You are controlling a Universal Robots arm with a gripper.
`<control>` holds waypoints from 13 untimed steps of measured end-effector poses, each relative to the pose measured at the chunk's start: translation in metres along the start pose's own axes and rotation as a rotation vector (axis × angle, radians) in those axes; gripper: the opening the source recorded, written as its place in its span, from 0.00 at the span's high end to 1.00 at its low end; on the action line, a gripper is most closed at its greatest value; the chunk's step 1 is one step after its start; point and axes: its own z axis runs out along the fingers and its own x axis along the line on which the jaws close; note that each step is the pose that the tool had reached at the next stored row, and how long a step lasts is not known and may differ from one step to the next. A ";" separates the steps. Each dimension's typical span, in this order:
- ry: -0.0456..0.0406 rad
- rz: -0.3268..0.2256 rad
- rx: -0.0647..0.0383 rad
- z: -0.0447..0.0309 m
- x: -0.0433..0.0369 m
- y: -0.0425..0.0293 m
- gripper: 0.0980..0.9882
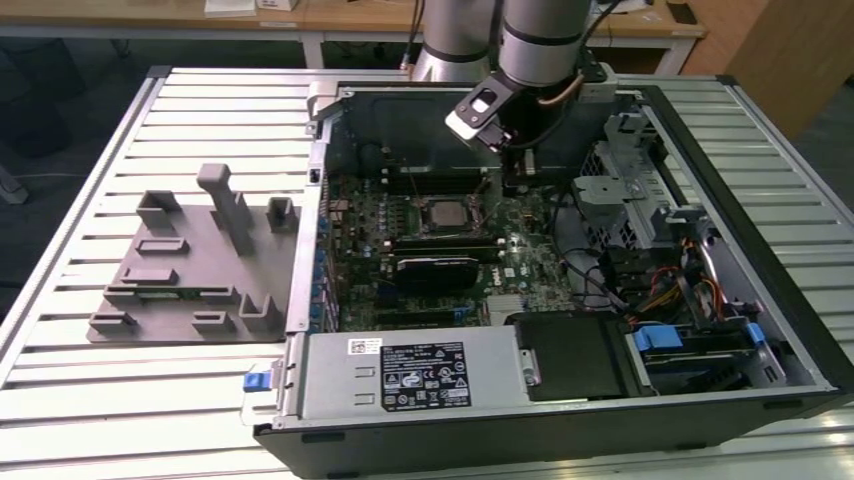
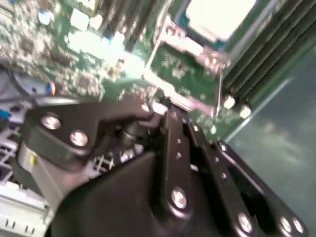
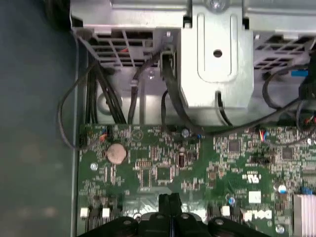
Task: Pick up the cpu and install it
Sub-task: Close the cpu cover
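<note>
Apparently the cpu (image 2: 219, 17) sits on the motherboard (image 3: 158, 168); the claw (image 3: 170, 200), closed and empty, hovers above it, where any descent could gouge components.

Soft, even overhead light fills the exterior view. The slatted worktop (image 1: 160, 150) is bright and pale, with a faint sheen along its ribs. The open computer case (image 1: 787, 330) holds deeper shade at its far wall and beneath the arm (image 1: 541, 40). In the second wrist view everything is smeared and soft. The cpu (image 2: 219, 15) is blown out to a whitish patch, and the motherboard (image 2: 74, 49) glares around it. The first wrist view is dimmer. Its metal cage (image 3: 217, 74) catches a dull highlight, and the case floor (image 3: 34, 123) sinks into grey-blue murk.
</note>
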 end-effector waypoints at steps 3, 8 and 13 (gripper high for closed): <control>-0.0002 0.000 0.000 -0.0003 0.0002 -0.0073 0.99; -0.0001 0.000 0.000 -0.0007 0.0004 -0.0182 0.99; -0.0001 0.000 0.000 -0.0011 0.0006 -0.0267 0.99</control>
